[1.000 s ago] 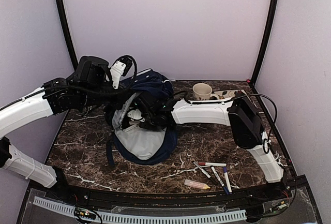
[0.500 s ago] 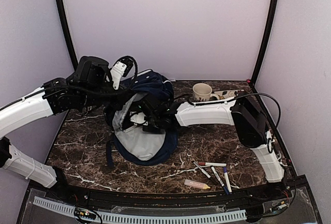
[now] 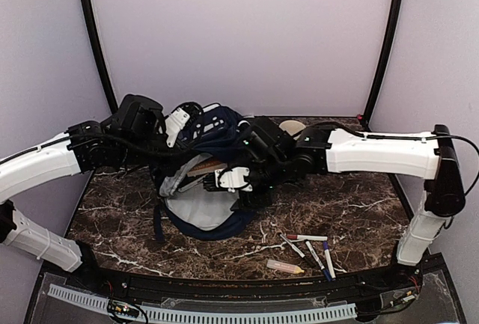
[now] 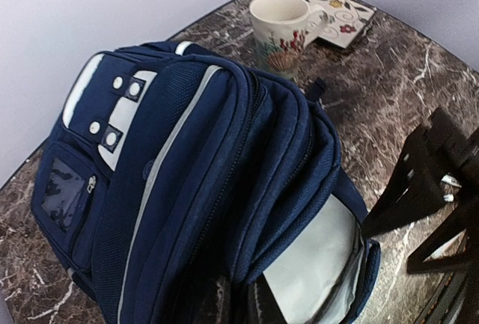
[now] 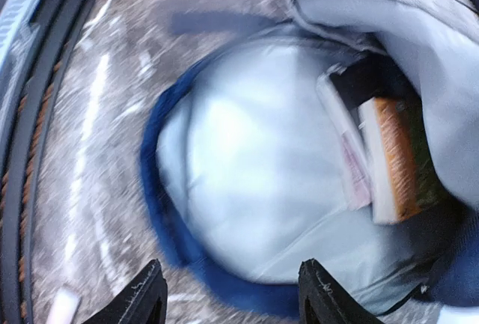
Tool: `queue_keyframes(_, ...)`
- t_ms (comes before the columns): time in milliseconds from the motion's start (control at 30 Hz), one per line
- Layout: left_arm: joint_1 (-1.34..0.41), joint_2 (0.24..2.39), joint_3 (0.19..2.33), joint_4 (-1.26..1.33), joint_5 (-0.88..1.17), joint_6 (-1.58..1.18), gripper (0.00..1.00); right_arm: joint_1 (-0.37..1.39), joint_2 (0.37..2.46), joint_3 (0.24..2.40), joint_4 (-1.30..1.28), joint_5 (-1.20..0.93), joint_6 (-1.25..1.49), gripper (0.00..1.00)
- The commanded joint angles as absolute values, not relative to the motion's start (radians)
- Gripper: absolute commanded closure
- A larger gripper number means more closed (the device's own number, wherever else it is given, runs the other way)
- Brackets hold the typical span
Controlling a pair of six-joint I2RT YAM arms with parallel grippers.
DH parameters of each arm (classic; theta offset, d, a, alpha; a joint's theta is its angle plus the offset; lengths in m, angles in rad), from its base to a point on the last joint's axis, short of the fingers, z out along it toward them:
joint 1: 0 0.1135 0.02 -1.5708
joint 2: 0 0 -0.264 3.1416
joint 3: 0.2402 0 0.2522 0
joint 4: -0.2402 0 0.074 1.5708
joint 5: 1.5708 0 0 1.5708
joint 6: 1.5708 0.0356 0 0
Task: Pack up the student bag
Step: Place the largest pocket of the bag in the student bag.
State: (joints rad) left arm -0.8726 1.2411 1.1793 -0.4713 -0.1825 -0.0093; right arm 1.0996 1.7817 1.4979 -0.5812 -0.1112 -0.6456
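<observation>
Student bag (image 3: 202, 208) lies on the left-centre of the marble counter (image 3: 337, 204), its mouth gaping toward the near edge with pale grey lining showing, while its navy upper part is bunched up behind. Left tool (image 3: 179, 123) sits at that raised top, fingers pressed together on the fabric by the rim of the opening; from its wrist view the bag (image 4: 187, 159) fills most of the frame. Right tool (image 5: 232, 301) hangs just over the open compartment, fingers spread and pinching nothing, the lining (image 5: 247, 167) right below it. Inside the bag, tucked toward the far side, stand an orange-edged book (image 5: 389, 159) and a thinner white one (image 5: 344, 141) beside it. To the right of the bag a cream mug (image 4: 281, 21) stands next to a flowered tile (image 4: 333, 6). Several pens (image 3: 307, 245) and a pale stick (image 3: 284, 266) lie near the front right, well apart from the bag
</observation>
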Motion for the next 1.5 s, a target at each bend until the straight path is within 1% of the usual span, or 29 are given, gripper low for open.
queue_keyframes(0,-0.873,1.180,1.063,-0.419,-0.078,0.017,1.00,1.072,1.663,1.308,-0.700,-0.180,-0.642,0.40)
queue_keyframes(67,-0.873,1.184,1.026,-0.414,-0.027,0.020,1.00,1.029,1.616,1.273,-0.739,-0.184,-0.645,0.41)
queue_keyframes(167,-0.873,1.214,0.992,-0.409,0.015,0.001,1.00,0.937,1.601,1.280,-0.809,-0.241,-0.648,0.45)
queue_keyframes(333,-0.873,1.232,0.939,-0.360,0.012,-0.017,1.00,0.749,1.609,1.334,-0.829,-0.359,-0.607,0.48)
queue_keyframes(500,-0.873,1.237,0.891,-0.347,-0.046,-0.001,1.00,0.646,1.723,1.427,-0.766,-0.382,-0.538,0.55)
queue_keyframes(667,-0.869,1.223,0.888,-0.382,-0.066,-0.003,1.00,0.638,1.874,1.516,-0.699,-0.406,-0.501,0.64)
queue_keyframes(767,-0.868,1.180,0.879,-0.353,-0.062,-0.036,1.00,0.639,1.959,1.583,-0.677,-0.398,-0.463,0.69)
queue_keyframes(867,-0.864,1.150,0.868,-0.365,-0.140,-0.068,1.00,0.641,1.998,1.605,-0.624,-0.375,-0.439,0.69)
queue_keyframes(933,-0.860,1.131,0.837,-0.369,-0.221,-0.077,1.00,0.640,2.000,1.576,-0.560,-0.353,-0.434,0.69)
queue_keyframes(1000,-0.850,1.099,0.796,-0.350,-0.259,-0.081,1.00,0.641,2.010,1.556,-0.526,-0.343,-0.430,0.68)
queue_keyframes(1233,-0.841,1.022,0.664,-0.207,-0.169,-0.147,1.00,0.642,1.991,1.514,-0.509,-0.406,-0.398,0.67)
queue_keyframes(1367,-0.841,1.087,0.613,-0.086,-0.107,-0.191,1.00,0.645,1.930,1.463,-0.483,-0.429,-0.363,0.66)
queue_keyframes(1467,-0.841,1.171,0.619,-0.016,-0.084,-0.203,1.00,0.645,1.919,1.453,-0.484,-0.433,-0.332,0.62)
